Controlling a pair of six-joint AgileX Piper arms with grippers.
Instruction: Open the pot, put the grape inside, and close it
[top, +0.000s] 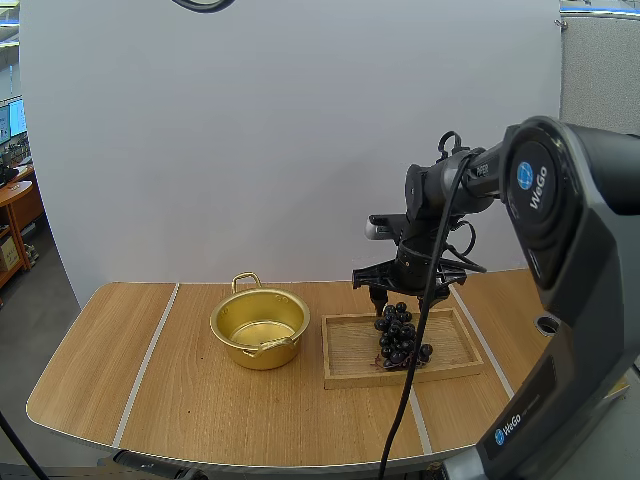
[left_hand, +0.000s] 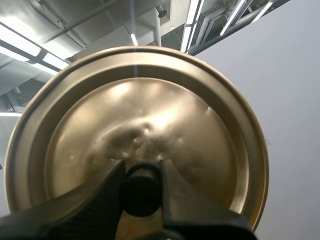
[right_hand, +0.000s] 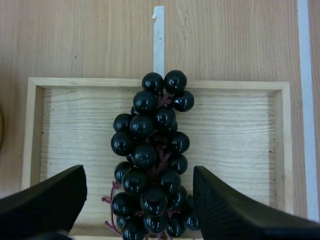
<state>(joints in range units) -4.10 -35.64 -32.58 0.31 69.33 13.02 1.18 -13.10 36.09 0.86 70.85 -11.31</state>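
The gold pot (top: 260, 326) stands open on the table, left of the wooden tray (top: 355, 352). A bunch of dark grapes (top: 399, 334) lies in the tray. My right gripper (top: 400, 291) hovers just above the bunch, open. In the right wrist view its fingers (right_hand: 47, 202) stand wide apart on either side of the grapes (right_hand: 152, 155), over the tray (right_hand: 240, 130). My left gripper (left_hand: 141, 187) is shut on the black knob (left_hand: 141, 191) of the gold lid (left_hand: 137, 125), held up in the air.
The pot has a looped handle (top: 246, 280) at its far side. Light strips (top: 150, 360) run across the wooden table. The tray lies right of the table's middle, with bare tabletop in front of it and to the left of the pot.
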